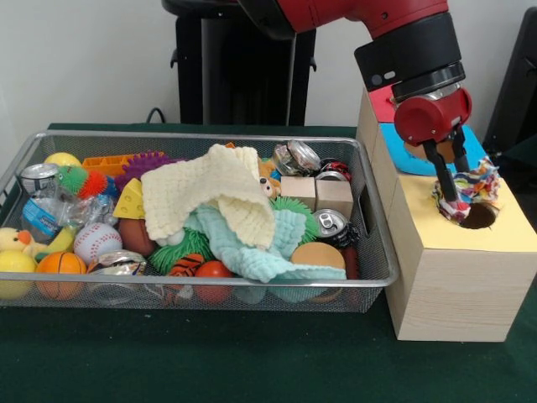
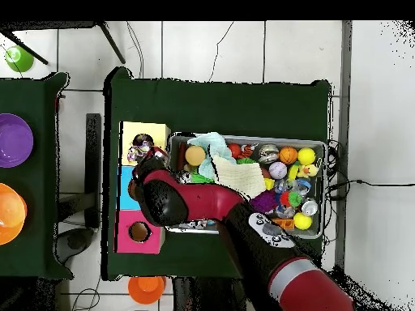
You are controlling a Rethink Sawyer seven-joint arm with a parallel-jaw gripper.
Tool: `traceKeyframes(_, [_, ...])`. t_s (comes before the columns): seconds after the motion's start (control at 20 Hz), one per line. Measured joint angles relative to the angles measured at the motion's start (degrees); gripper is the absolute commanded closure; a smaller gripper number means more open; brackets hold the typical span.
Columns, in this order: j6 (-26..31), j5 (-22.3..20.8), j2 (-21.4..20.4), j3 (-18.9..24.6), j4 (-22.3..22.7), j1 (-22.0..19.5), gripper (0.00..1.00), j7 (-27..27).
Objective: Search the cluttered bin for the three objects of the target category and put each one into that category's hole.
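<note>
My gripper hangs over the yellow-topped wooden box, to the right of the wire mesh bin. It is shut on a small ruffled cloth bundle with a red, blue, yellow and white pattern. The bundle sits at the rim of the round hole, touching the yellow top. In the overhead view the bundle lies beside the hole, under the gripper. No other patterned bundle shows in the bin.
A cream cloth and a mint cloth cover the bin's middle, among balls, cans, spiky balls and wooden blocks. The blue-topped box stands behind the yellow one, and the red-topped box beyond it. Bowls sit on a side table.
</note>
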Motion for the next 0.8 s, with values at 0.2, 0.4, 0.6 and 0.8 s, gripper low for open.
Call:
traceKeyframes(0.2, [-1.3,-0.5,0.3,-0.3,-0.3,0.0,0.00,0.0])
traceKeyframes(0.4, [-3.7,-1.0,1.1,-0.3,-0.6,0.2,0.00,0.0])
traceKeyframes(0.6, [-5.6,-1.0,1.9,-0.3,-0.8,0.3,0.00,0.0])
traceKeyframes(0.8, [-7.1,-1.0,2.8,-0.5,-1.2,0.7,0.00,0.0])
